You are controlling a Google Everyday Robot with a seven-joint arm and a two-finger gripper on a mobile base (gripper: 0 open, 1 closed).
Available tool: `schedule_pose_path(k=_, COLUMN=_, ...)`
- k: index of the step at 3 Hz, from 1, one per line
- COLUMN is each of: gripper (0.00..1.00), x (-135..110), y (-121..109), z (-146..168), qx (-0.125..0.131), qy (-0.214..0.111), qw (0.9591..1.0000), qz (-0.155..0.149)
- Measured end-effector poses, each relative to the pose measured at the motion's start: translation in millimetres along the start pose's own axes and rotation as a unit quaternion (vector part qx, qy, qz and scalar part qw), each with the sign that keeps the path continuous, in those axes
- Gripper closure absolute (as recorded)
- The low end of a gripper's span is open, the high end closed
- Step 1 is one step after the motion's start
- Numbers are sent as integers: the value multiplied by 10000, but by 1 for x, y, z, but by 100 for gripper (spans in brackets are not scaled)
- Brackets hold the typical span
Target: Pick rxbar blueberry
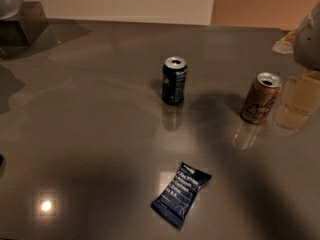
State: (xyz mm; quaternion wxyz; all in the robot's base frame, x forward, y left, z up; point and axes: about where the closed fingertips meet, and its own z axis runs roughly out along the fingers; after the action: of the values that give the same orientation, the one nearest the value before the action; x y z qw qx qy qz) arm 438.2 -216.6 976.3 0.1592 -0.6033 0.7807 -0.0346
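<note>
A flat, crimped navy foil rxbar blueberry [181,194] lies near on the glossy grey counter [90,134], with the rounded grey pincer [310,39] at far right, wide open and empty.

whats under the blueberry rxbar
The rxbar blueberry lies flat on the table; anything beneath it is covered. The gripper hangs at the right edge, beside the brown can.

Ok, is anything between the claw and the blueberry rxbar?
Only a near miss. The claw is at the right edge. The brown can stands just left of it, close to the line toward the rxbar blueberry. The dark blue can sits farther back.
</note>
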Motion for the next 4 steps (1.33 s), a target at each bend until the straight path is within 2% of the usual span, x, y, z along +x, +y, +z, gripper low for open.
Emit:
schedule_pose_path(k=2, gripper=0, x=-2, y=0, z=-1, qx=22, qy=-20, qw=10000, qz=-64)
schedule_pose_path(k=3, gripper=0, x=-16, y=6, z=1, qx=-118, qy=-236, qw=9987, qz=-440)
schedule_pose_path(k=4, gripper=0, x=-44, y=20, z=11, qx=-388, qy=-582, qw=9909, qz=-1149)
